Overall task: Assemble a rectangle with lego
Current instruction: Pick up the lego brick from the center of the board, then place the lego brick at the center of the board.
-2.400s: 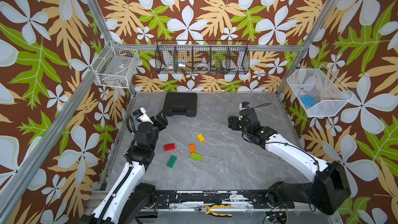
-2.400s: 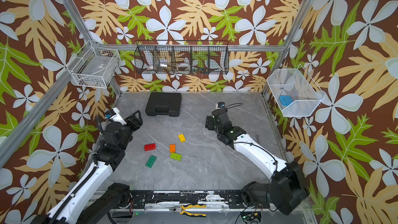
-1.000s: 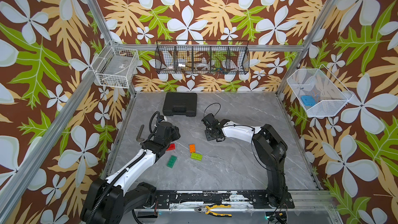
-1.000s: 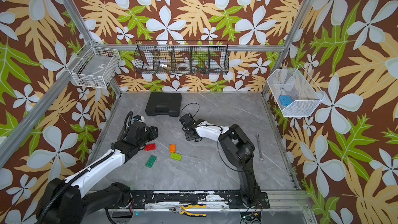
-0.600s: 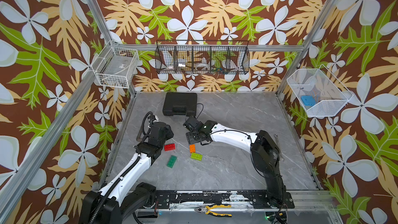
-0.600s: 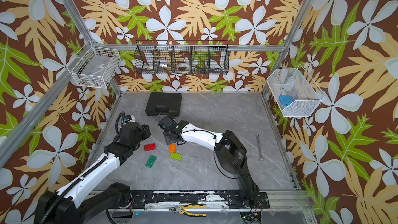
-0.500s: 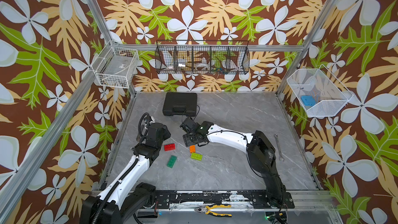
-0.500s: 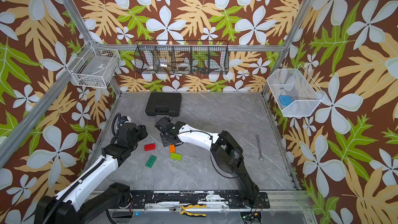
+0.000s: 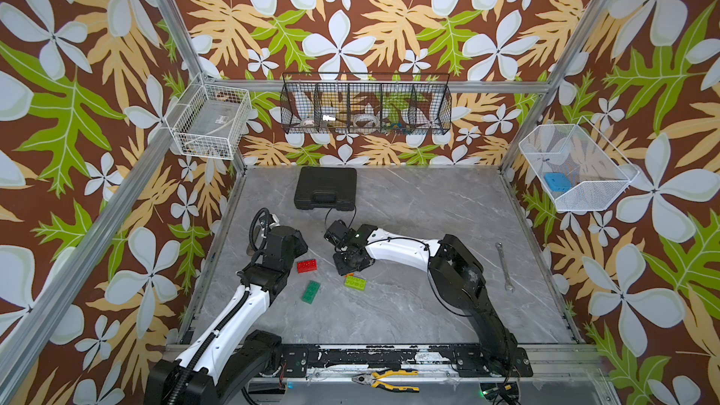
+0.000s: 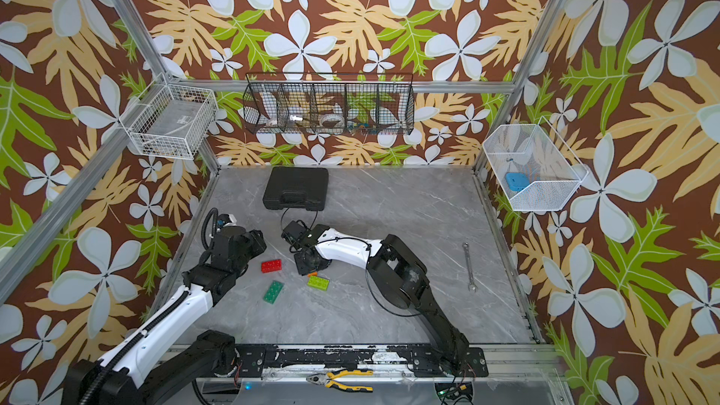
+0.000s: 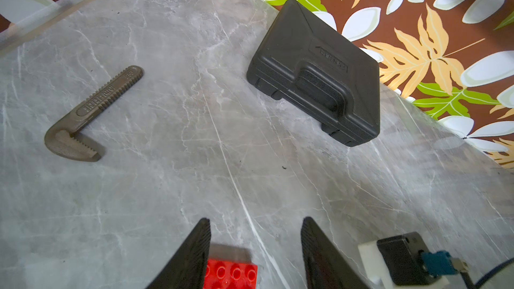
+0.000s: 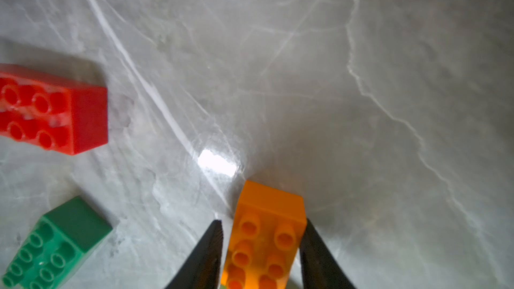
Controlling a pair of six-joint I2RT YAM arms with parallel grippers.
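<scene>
Where the grey marble table (image 9: pixel 409 305) meets the left wall, a white wire basket (image 9: pixel 210 122) hangs above it. The left wrist view shows a brown hooked wrench jaw (image 11: pixel 91 112) lying flat on the table, well apart from the black case (image 9: pixel 325 188). Next comes the left gripper (image 11: pixel 256 219), tilted well off straight down with its fingers spread. The red brick (image 11: pixel 230 273) sits studs up on the table well below them, so nothing is pinched. In both top views that brick lies just beside the left wrist. The dark green brick (image 9: pixel 311 290) lies a little nearer the front edge, turned at an angle and apart from the red one.

Further right, the right gripper (image 12: pixel 262 221) is down at the table with its fingers along the two long sides of the orange brick (image 12: pixel 268 234), closing on it as it sits studs up. In both top views only a sliver of orange shows beneath the wrist. The lime green brick (image 9: pixel 355 283) lies just beside that sliver, toward the front; whether the two touch I cannot tell. Behind both grippers the closed case lies against the back wall. Well to the right a spanner (image 9: pixel 503 266) lies on the table, and a white mesh basket (image 9: pixel 576 196) holding a blue object (image 9: pixel 556 182) hangs on the right wall.
</scene>
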